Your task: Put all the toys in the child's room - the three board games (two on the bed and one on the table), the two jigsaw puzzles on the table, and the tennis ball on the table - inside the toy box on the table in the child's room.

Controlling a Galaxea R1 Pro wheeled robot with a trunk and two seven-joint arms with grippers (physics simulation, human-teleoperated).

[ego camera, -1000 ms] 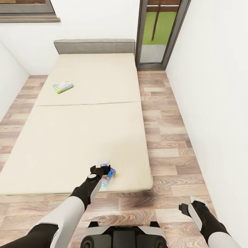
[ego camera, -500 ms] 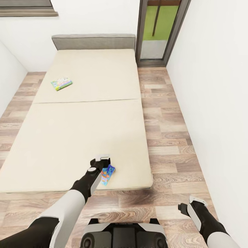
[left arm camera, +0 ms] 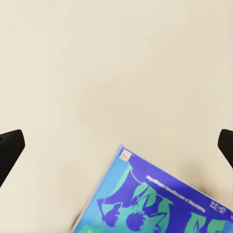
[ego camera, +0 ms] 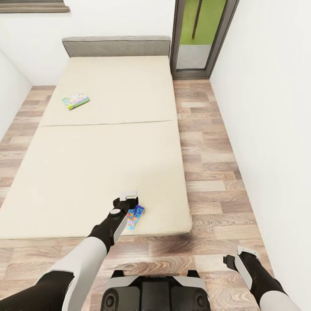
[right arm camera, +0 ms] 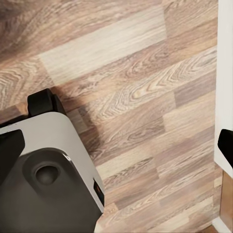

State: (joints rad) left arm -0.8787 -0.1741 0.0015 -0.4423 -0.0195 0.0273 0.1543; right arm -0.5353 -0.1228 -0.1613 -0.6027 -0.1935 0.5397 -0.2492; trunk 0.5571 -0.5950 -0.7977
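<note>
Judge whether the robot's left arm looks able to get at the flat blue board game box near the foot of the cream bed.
Probably yes. The left gripper hangs open over the cream bed, the flat blue board game box lies uncovered just beside it, and nothing stands between them.

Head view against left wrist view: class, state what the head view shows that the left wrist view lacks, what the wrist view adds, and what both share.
Head view: the green-edged board game far up the bed, the headboard, the wood floor and the right gripper. Left wrist view: the figures printed on the blue board game, seen close. Both: that blue box, the cream cover, and the left gripper, open above it.
</note>
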